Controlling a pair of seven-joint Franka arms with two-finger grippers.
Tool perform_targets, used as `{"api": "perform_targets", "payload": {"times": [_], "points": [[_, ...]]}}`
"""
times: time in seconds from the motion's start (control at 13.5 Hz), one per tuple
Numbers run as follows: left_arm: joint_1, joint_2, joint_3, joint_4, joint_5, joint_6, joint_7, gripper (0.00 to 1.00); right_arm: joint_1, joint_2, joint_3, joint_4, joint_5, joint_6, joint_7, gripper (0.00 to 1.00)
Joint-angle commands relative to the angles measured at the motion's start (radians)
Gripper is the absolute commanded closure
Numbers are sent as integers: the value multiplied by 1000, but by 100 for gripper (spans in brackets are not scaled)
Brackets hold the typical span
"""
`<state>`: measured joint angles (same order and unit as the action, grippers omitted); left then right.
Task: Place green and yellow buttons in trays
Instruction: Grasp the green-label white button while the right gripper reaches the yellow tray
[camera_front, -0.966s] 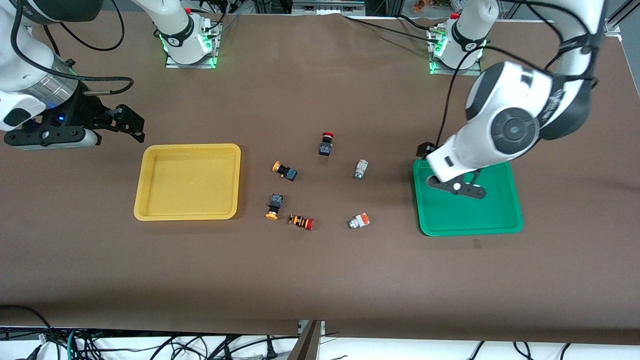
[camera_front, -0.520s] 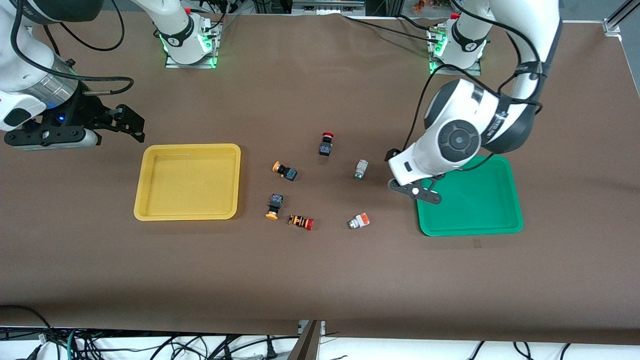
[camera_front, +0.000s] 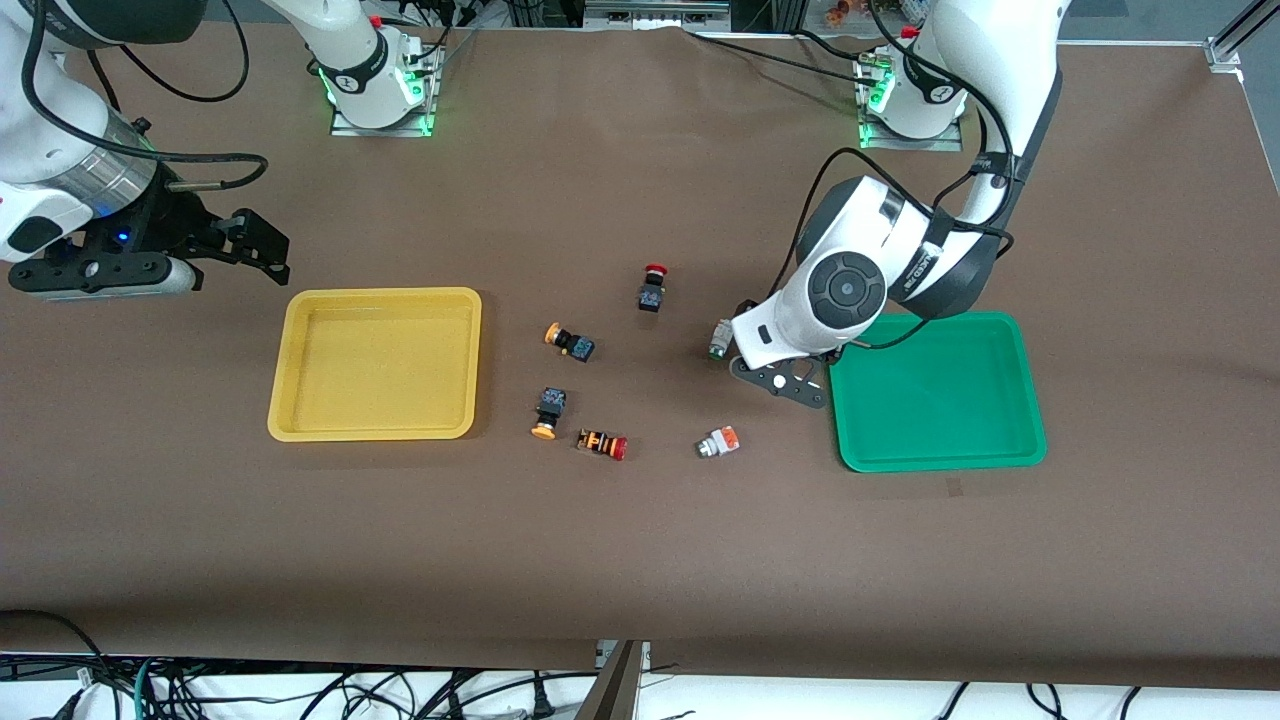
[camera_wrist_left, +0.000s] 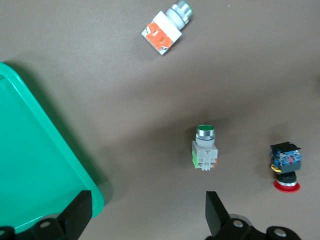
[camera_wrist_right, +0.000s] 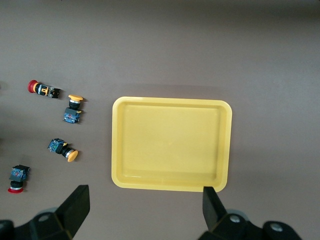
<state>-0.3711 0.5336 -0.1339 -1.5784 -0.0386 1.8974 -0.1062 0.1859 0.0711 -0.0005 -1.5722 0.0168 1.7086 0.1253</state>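
The green tray (camera_front: 940, 463) lies toward the left arm's end and the yellow tray (camera_front: 380, 294) toward the right arm's end. Neither holds a button. Between them lie two yellow-capped black buttons (camera_front: 568, 341) (camera_front: 547, 411), a white green-tipped button (camera_front: 719, 339) and one with an orange block (camera_front: 717, 442). My left gripper (camera_front: 780, 382) is open and empty over the table between the green tray's corner (camera_wrist_left: 30, 165) and the green-tipped button (camera_wrist_left: 205, 148). My right gripper (camera_front: 250, 245) is open and empty, waiting beside the yellow tray (camera_wrist_right: 170, 102).
A black switch with a red cap (camera_front: 652, 288) lies farther from the camera than the yellow buttons. An orange-striped red-capped switch (camera_front: 602, 443) lies beside the nearer yellow button. Cables hang at the table's near edge.
My left gripper has moved from over the green tray toward the middle of the table, to beside the green-tipped button. The right arm and the buttons have not moved.
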Motion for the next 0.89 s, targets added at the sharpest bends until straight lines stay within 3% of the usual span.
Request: {"api": "perform_targets", "payload": {"times": [0.0, 0.22, 0.52, 0.74, 0.82], "points": [[-17, 40, 5, -15, -23, 44, 16, 0, 0, 7, 2, 21, 8, -15, 7, 0], [-51, 65, 5, -89, -121, 147, 4, 0, 0, 9, 2, 21, 6, -12, 1, 0], [-113, 106, 7, -146, -118, 262, -12, 0, 18, 99, 4, 23, 9, 46, -10, 0], [-144, 123, 10, -169, -92, 313, -78, 0, 119, 154, 1, 21, -23, 42, 1, 0], [-144, 124, 10, -169, -55, 315, -78, 10, 131, 176, 0, 21, -68, 45, 0, 0]]}}
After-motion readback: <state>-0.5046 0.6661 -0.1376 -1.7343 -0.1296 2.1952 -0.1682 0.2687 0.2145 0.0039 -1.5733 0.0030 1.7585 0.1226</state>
